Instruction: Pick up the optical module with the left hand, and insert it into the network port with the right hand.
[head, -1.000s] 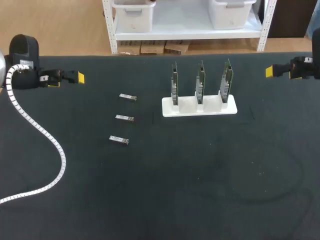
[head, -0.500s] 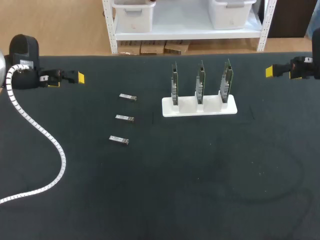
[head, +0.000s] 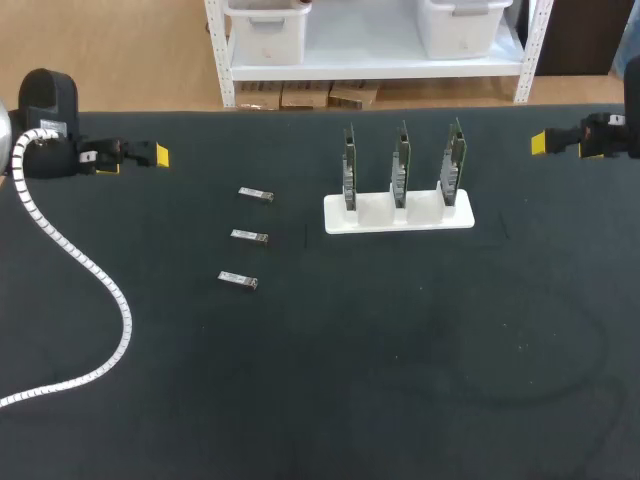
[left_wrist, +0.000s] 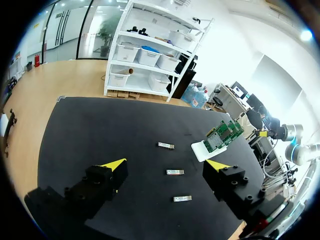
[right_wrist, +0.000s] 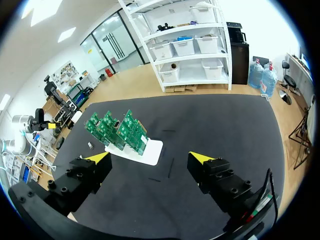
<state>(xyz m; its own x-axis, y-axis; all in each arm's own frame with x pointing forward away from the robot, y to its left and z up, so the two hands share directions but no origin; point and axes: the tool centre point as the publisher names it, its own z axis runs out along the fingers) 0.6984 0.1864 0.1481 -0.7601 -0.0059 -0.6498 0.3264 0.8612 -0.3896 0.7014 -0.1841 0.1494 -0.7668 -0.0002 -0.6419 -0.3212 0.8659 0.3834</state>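
Three small silver optical modules lie on the black table left of centre: one at the back (head: 256, 194), one in the middle (head: 249, 236), one nearest (head: 238, 281). A white stand (head: 398, 214) holds three upright green network cards (head: 399, 165). My left gripper (head: 150, 155) hovers open at the far left, well away from the modules. In the left wrist view the modules (left_wrist: 175, 172) lie ahead of the open gripper (left_wrist: 167, 164). My right gripper (head: 548, 143) is open at the far right; its view shows the cards (right_wrist: 116, 131) ahead of the gripper (right_wrist: 150, 157).
A white ribbed cable (head: 80, 262) trails from my left arm across the table's left side to the left edge of the head view. The black table (head: 400, 350) stretches wide in front of the stand.
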